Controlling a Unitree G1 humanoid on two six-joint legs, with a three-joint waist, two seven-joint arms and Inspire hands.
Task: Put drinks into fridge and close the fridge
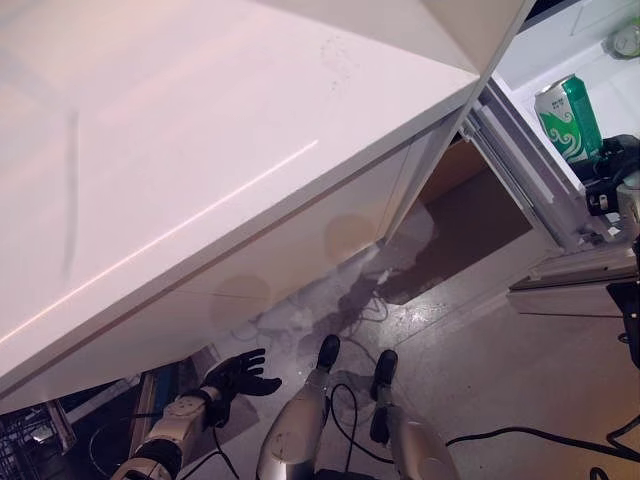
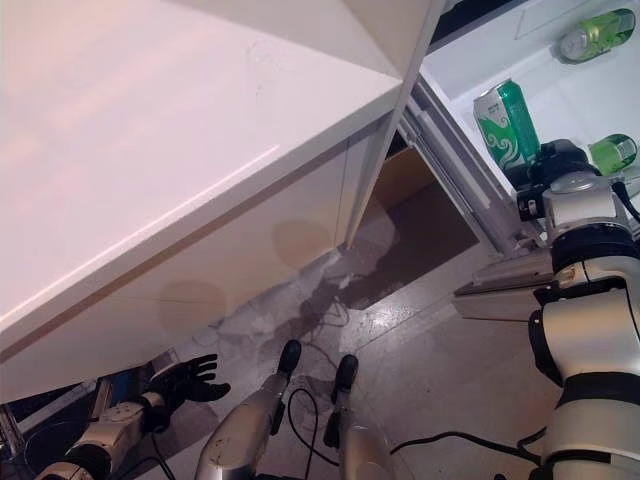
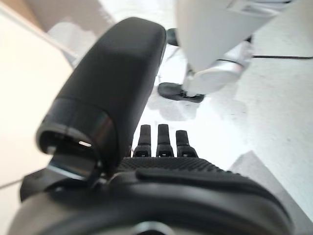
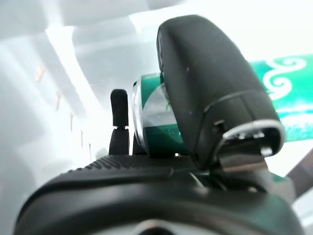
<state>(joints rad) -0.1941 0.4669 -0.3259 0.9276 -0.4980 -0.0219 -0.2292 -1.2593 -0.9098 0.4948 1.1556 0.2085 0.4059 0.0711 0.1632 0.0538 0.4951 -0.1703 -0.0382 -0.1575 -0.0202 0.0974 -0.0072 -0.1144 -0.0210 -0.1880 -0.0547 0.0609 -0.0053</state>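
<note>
My right hand (image 2: pixel 560 165) reaches into the white fridge interior (image 2: pixel 470 60) at the upper right and is shut on a green can (image 2: pixel 505 125) lying on its side. In the right wrist view the thumb (image 4: pixel 210 83) lies across the can (image 4: pixel 151 122) with a finger beside it. The can also shows in the left eye view (image 1: pixel 568 118). A green bottle (image 2: pixel 598 33) lies deeper in the fridge, and another green drink (image 2: pixel 612 153) sits just behind my right hand. My left hand (image 1: pixel 240 375) hangs low at the lower left, open and empty, with its fingers (image 3: pixel 161 139) straight.
A large white cabinet body (image 1: pixel 200 150) spans the upper left, close over my left arm. A grey ledge (image 2: pixel 500 290) juts out below the fridge opening. Grey floor (image 1: pixel 480 370) lies below, with a dark gap (image 1: pixel 470 215) under the fridge.
</note>
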